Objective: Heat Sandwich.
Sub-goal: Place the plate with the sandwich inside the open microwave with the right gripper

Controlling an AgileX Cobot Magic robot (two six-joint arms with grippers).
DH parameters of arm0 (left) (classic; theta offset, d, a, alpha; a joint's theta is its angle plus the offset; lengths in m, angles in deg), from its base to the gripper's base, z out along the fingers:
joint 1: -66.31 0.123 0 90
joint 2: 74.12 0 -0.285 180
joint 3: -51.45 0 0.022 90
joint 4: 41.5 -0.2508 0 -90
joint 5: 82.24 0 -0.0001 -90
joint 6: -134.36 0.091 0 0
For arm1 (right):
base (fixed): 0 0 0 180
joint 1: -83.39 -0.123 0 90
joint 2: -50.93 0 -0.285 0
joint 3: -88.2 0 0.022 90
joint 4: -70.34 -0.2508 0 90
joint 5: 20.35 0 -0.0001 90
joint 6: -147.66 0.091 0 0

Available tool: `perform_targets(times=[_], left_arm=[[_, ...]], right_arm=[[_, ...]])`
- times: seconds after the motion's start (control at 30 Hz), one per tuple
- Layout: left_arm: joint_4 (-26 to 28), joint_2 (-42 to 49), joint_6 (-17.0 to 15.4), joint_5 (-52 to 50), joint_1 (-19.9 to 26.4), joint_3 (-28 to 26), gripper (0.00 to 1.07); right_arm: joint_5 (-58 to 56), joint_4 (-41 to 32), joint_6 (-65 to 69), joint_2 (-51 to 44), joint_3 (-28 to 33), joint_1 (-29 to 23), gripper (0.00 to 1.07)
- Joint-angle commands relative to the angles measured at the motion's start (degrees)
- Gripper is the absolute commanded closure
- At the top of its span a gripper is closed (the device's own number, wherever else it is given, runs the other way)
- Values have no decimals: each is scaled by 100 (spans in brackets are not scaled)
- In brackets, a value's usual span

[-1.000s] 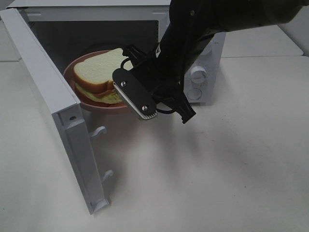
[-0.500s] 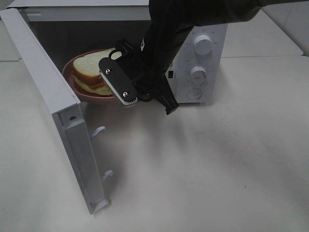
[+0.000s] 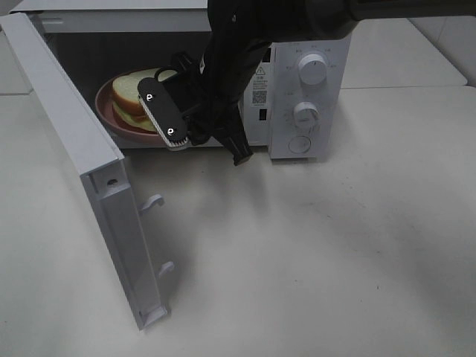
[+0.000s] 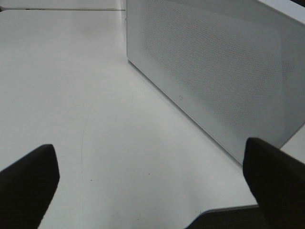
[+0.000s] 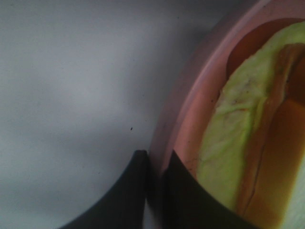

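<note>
Plainly, everything sits on one pale, matte surface (image 3: 357, 245) marked by a few faint scuffs, with a seam crossing it near the far right corner. A white microwave (image 3: 309, 97) stands at the far edge. Its door (image 3: 82, 156) is swung wide open and juts toward the near left corner, and two small latch hooks (image 3: 152, 201) stick out of the door's inner edge. Two knobs (image 3: 312, 68) and a round button (image 3: 299, 143) are stacked on the oven's right panel.

Much is blocked from where I stand. A black arm comes in from the far right and covers the right half of the oven's mouth, along with part of the sandwich (image 3: 126, 93) and the plate (image 3: 111, 123). The back of the cavity is too dark to read. The left arm is out of sight from above. Its wrist camera shows only the door's dotted outer panel and bare surface, with the left tool (image 4: 150, 162) spread wide, its dark fingers at the picture's two lower corners.

The sandwich lies flat on the pink plate inside the oven, toward the left of the cavity floor. Its broad white slice faces up, and its layered side of pale green and orange filling faces the open front. Its long axis seems to run side to side, along the far edge, though the arm hides the right end. The right tool (image 5: 156, 160) is pinched narrow on the plate's rim, one finger on either side of it.
</note>
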Motion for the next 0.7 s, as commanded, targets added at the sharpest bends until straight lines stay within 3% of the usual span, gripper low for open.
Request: perform_targets(times=[0.03,0.7], left_arm=[[34,86,-29,-29,-29,6,9],[34,86,-29,-29,-29,6,9]], right_arm=[[109,275,464,149,-321,-6,104],[-315,791,1513,1157,-1822,-11,104]])
